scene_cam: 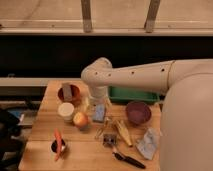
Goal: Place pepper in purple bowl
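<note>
The pepper [58, 142], slim and red-orange, lies across a small dark cup [56, 147] at the front left of the wooden table [40, 127]. The purple bowl [138, 112] stands at the right of the table, in front of the green tray [131, 95]. My arm reaches in from the right and bends down at the middle back of the table. The gripper [96, 106] points down there, just behind the apple [80, 119] and a blue packet [99, 114]. It is well left of the bowl and back right of the pepper.
A reddish-brown bowl with a grey block [68, 92] and a white cup [65, 110] stand at the back left. A yellowish object [123, 132], a metal clip [107, 138], a black-handled tool [128, 159] and a crumpled pale wrapper [148, 142] lie at the front right.
</note>
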`<act>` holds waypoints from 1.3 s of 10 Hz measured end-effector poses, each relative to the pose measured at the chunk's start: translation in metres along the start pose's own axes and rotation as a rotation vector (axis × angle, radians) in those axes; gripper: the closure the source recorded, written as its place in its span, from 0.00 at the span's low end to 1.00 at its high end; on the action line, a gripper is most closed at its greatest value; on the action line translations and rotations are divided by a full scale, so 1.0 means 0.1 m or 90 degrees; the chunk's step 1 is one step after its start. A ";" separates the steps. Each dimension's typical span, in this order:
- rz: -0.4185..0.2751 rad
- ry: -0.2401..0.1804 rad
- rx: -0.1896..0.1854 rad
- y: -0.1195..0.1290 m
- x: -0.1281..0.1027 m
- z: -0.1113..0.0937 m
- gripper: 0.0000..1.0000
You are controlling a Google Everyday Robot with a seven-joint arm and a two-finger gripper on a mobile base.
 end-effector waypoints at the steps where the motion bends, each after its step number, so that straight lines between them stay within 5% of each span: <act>1: 0.000 0.001 0.000 0.00 0.01 0.00 0.20; 4: -0.029 0.007 -0.014 0.16 0.12 0.05 0.20; 13: -0.179 0.019 -0.042 1.23 0.82 0.08 0.20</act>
